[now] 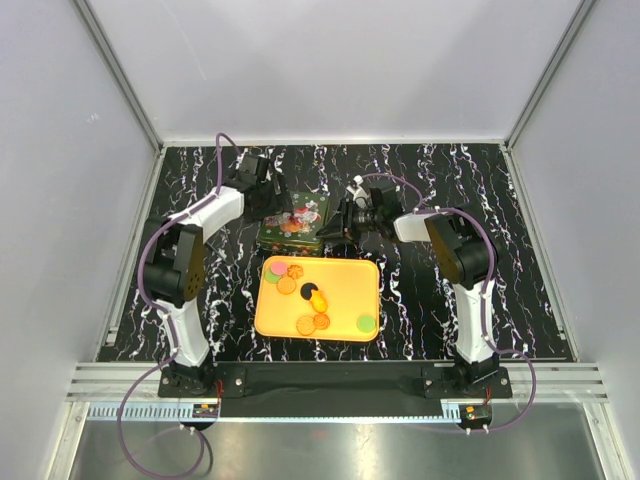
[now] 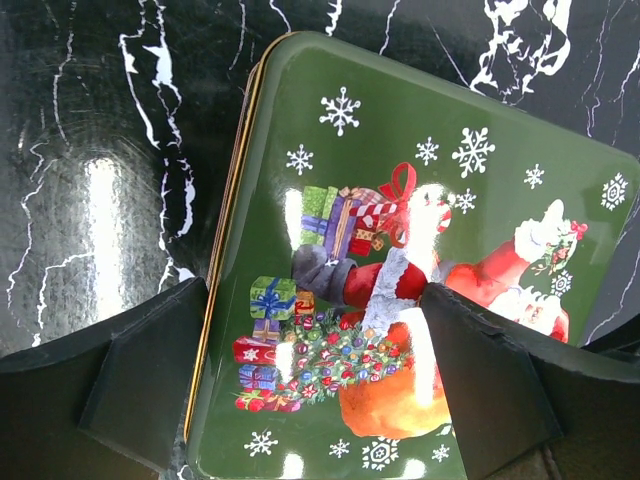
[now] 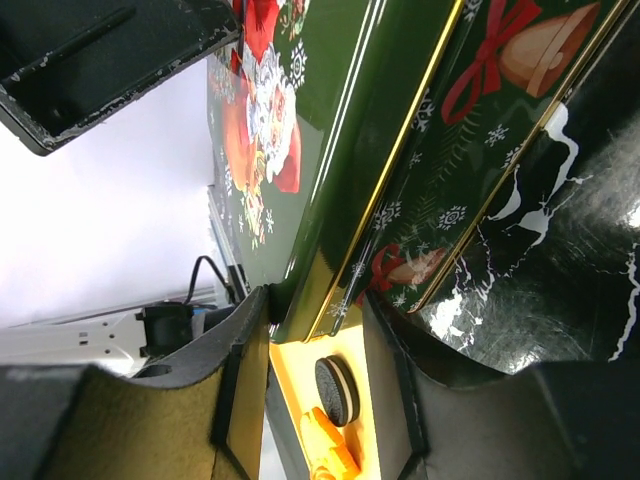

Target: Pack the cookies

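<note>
One black surface (image 1: pixel 450 300), veined with white like marble, fills the floor of a booth. Pale grey panels in metal framing close it on three sides, and a metal rail runs along the near edge where the two arms are bolted.

One orange-yellow tray (image 1: pixel 350 275) lies at the centre, its long axis running left to right. One green tin (image 1: pixel 300 222) printed with a Santa and snowflakes sits just behind it, its lid on.

The cookies (image 1: pixel 305 325) all lie flat on the tray, about nine by count: four orange-brown, two green, one pink, one black and one yellow. The pink and green pair at the far-left corner overlaps and is hard to separate. Being round discs, all but the longish yellow one have no long axis of their own. As a group they trail diagonally from the tray's far-left corner to its near-right corner.

The left end effector (image 2: pixel 310 295) hangs spread wide over the tin's lid, one finger by its left edge. The right end effector (image 3: pixel 315 300) is narrowed around the tin's rim at the corner nearest the tray.
</note>
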Controlling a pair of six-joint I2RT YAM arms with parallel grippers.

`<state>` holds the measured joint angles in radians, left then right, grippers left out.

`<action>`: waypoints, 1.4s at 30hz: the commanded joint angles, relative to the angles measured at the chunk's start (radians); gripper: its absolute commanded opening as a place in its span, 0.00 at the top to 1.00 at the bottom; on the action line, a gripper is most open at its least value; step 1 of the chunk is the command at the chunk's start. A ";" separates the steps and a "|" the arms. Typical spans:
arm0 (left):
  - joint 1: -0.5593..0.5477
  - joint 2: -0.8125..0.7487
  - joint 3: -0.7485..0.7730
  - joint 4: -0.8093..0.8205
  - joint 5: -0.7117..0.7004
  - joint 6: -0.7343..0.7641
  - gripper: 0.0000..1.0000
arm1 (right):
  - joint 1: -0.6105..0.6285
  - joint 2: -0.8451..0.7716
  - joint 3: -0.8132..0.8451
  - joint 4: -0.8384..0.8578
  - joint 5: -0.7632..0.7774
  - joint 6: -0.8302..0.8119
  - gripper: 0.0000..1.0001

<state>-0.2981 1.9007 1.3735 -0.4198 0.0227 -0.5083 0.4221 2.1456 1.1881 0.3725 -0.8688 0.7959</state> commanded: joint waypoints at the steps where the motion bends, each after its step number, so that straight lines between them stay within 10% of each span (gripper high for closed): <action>1: -0.035 -0.028 -0.050 -0.017 -0.021 -0.030 0.07 | 0.056 0.025 0.001 -0.153 0.175 -0.142 1.00; 16: -0.009 -0.068 0.049 -0.062 0.117 0.016 0.05 | 0.024 -0.018 0.100 -0.218 0.122 -0.153 0.36; 27: 0.016 -0.074 0.025 -0.046 0.191 0.004 0.05 | 0.004 -0.023 0.125 -0.239 0.097 -0.153 0.27; 42: 0.004 -0.095 0.016 -0.068 0.148 0.017 0.06 | 0.007 -0.016 0.096 -0.188 0.116 -0.141 0.46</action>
<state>-0.2775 1.8614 1.3746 -0.4999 0.1387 -0.4934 0.4263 2.1239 1.2808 0.1375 -0.7860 0.6605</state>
